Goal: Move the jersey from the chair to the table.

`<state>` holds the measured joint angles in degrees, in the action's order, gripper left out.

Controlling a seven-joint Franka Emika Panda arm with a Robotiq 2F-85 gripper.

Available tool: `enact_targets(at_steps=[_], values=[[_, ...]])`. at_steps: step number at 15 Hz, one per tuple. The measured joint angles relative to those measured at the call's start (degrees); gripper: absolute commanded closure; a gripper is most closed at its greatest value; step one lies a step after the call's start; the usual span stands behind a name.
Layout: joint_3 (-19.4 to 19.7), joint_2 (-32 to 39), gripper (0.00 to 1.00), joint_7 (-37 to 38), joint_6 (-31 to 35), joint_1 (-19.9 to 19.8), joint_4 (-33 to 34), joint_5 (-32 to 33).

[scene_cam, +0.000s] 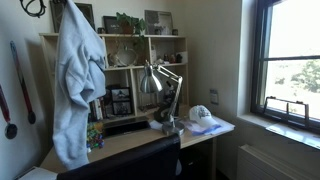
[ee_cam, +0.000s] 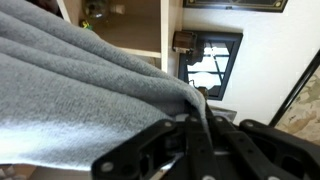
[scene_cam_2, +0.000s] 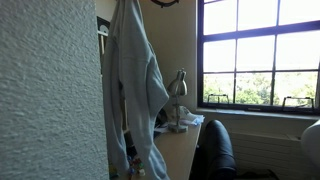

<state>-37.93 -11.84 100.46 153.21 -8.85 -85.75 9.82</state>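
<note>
The pale grey-white jersey hangs full length in the air, high above the desk's near end, and reaches down to the dark chair's backrest. It also shows in an exterior view beside the chair. In the wrist view my gripper is shut, with a fold of the jersey pinched between its fingers. In both exterior views the gripper is at or above the top edge and hard to make out. The light-wood table lies below and behind the cloth.
A shelf unit with books and pictures rises from the desk's back. A silver desk lamp and a small white cap stand on the desk. A large window is beyond, and ribbons hang on the wall.
</note>
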Motion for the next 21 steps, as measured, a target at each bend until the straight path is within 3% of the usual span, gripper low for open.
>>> enact_targets(at_steps=[8,15,21], values=[[-2.8,8.1,0.99,0.0,0.0,1.8,3.1,-1.5],[9.2,13.9,0.99,-1.9,0.1,18.0,-0.5,-4.4],[9.0,13.9,0.99,-11.3,0.1,18.5,-8.6,-16.6]])
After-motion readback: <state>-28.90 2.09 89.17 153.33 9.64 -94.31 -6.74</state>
